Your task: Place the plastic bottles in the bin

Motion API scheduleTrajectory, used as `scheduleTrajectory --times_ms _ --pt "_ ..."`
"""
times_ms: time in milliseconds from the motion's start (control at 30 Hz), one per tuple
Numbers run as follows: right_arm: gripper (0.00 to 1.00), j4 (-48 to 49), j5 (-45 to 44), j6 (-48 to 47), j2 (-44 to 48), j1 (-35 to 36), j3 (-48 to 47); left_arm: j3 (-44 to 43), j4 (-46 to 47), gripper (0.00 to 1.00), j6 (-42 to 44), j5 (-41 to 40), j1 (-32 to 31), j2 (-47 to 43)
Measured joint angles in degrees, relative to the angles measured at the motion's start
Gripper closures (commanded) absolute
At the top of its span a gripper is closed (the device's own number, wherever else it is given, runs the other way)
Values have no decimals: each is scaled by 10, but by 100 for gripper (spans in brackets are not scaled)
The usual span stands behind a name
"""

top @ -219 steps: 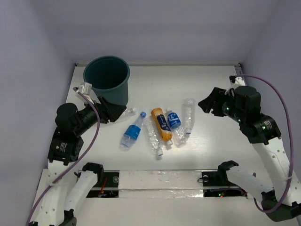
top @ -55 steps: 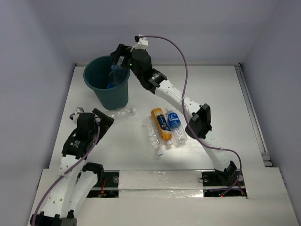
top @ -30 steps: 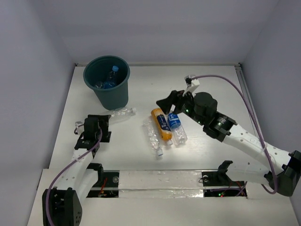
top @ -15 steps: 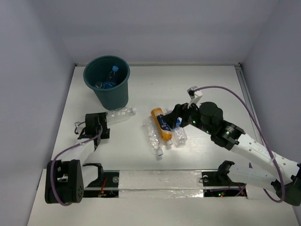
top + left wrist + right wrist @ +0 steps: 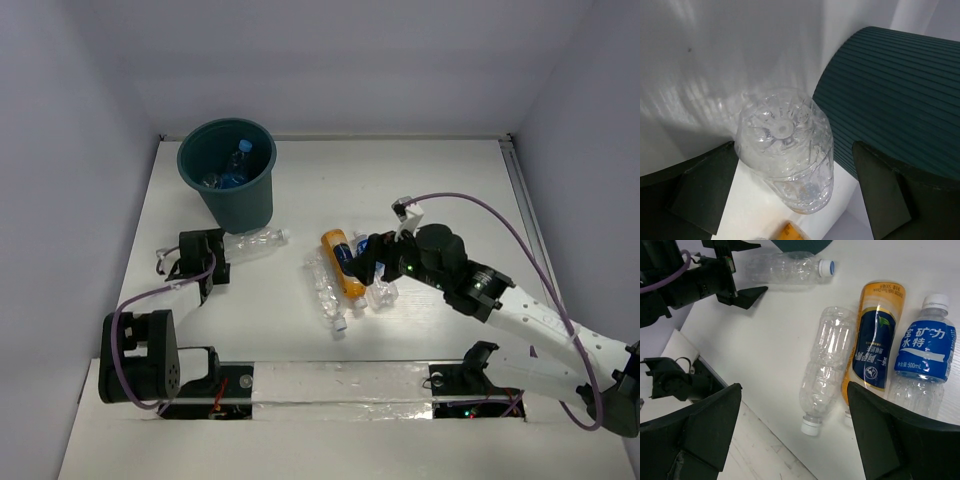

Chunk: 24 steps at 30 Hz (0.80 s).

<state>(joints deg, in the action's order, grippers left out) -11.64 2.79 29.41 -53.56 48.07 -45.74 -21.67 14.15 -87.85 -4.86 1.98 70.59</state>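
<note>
Right wrist view: your right pincer (image 5: 794,386) is wide open over the orange bottle (image 5: 875,352), which lies on the desk (image 5: 775,325) between a bare bottle (image 5: 827,365) and a blue-labelled bottle (image 5: 922,357). Farther, your left pincer (image 5: 795,180) is wide around a crinkled bottle (image 5: 785,145) beside the bin (image 5: 890,100).

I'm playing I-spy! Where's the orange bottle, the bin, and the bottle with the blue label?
orange bottle (image 5: 874,345): right wrist view, on its dark label.
bin (image 5: 240,205): top view, on its outer wall.
blue-label bottle (image 5: 923,347): right wrist view, on the blue label.
</note>
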Motion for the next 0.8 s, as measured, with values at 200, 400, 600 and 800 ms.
scheduleTrajectory --times_ms 200,400,600,800 --pt "5 -24 -39 1 -24 0 0 -19 9 13 8 0 0 28" --pt "5 -61 -59 -8 -44 -19 -18 -22 9 29 20 1 5 40" --pt "2 -98 -65 -17 -45 -36 -62 -23 10 53 35 3 7 43" --pt "1 -106 -60 -31 -61 -105 -78 -24 -13 60 76 7 10 22"
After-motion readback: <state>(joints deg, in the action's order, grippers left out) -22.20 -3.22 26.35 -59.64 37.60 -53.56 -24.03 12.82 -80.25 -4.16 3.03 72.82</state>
